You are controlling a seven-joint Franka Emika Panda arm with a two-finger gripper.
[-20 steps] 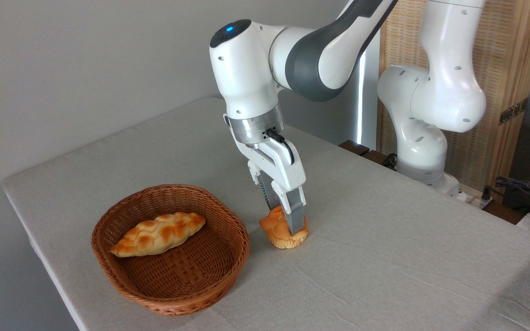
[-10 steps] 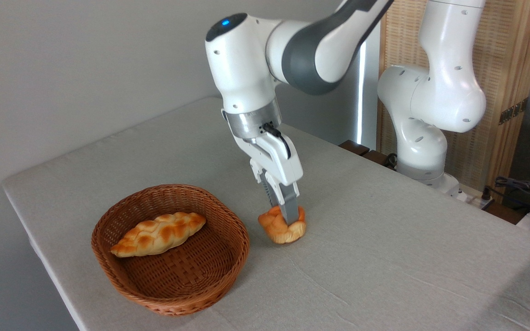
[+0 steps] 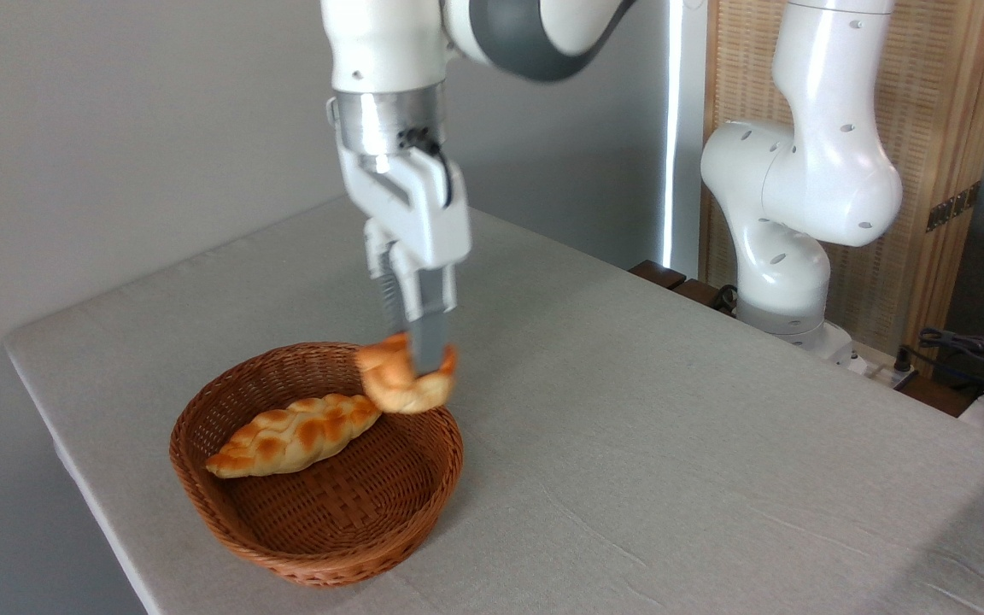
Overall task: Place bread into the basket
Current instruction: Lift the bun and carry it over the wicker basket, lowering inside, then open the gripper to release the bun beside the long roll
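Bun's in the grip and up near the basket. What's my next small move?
Probably ease a bit further over the basket, then lower. The gripper, shut on the bun, hangs over the right rim, and the braided loaf fills the back, so aim for the bare weave in front.

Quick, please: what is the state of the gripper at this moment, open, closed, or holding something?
Gripper: shut on the knotted bun, held in the air above the wicker basket's right rim.
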